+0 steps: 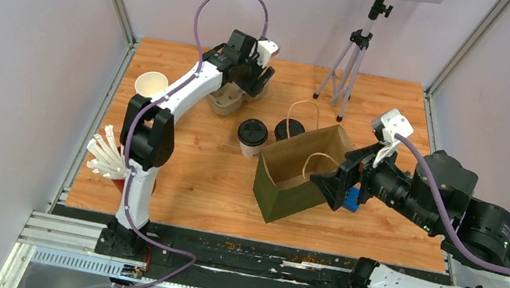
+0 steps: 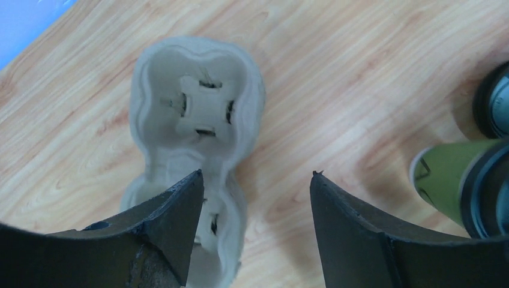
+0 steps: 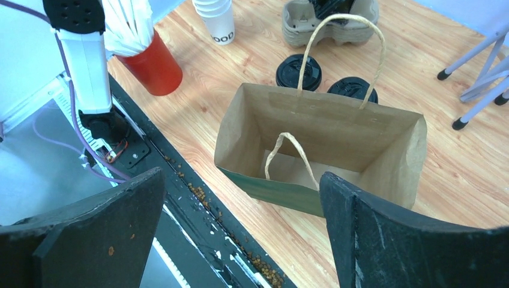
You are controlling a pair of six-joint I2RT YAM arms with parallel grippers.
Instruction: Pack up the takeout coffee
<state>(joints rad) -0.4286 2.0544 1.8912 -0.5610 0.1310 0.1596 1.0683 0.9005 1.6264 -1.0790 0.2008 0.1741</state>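
Lettering ending "OOD" shows on the stacked white cups at far left. The left gripper hangs spread over the pulp carrier; right of it, apart from its fingers, stand the white-sided coffee and the green-sided coffee, just behind the paper bag, by which the right gripper gapes wide

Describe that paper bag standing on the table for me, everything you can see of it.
The paper bag is brown inside and dark green outside, with a twisted paper loop handle on each long side. It stands upright on the wooden table, mouth wide open, and looks empty where its floor shows. Two black-lidded cups stand just beyond its far side; whether either touches it is unclear. Only the table plainly touches it.
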